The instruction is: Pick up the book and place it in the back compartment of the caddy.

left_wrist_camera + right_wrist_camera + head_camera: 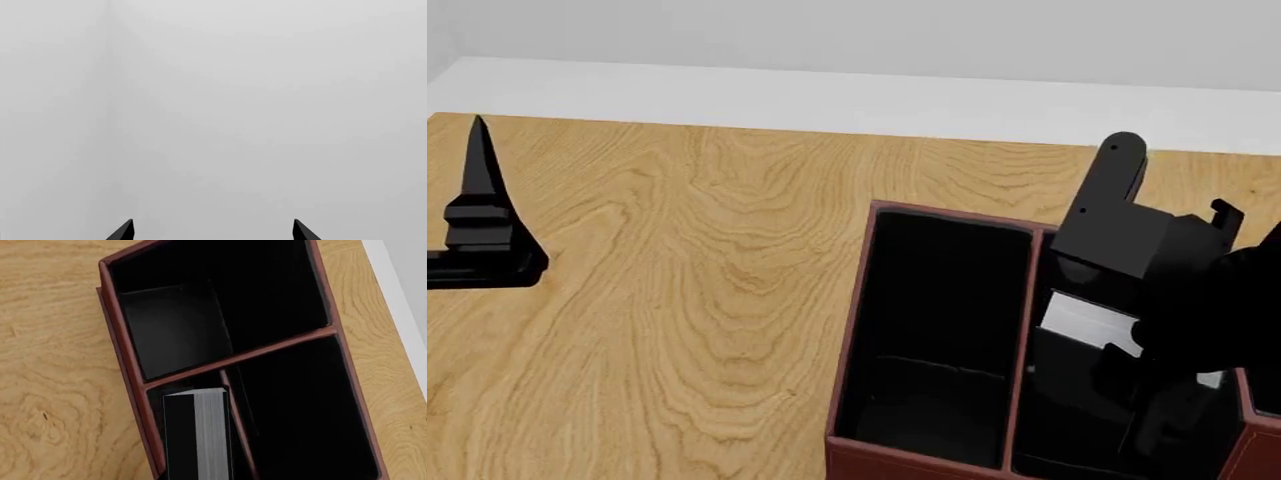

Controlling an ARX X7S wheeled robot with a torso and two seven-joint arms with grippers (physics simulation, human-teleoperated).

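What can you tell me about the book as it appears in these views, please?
The book is thin, with a black hard cover and a band of pale grey-white page edges. In the right wrist view it stands on end above or within a narrow compartment of the red-brown caddy, beside a thin red divider. In the head view only a pale sliver shows beneath the right arm. Whether the right claw is gripping it cannot be seen.
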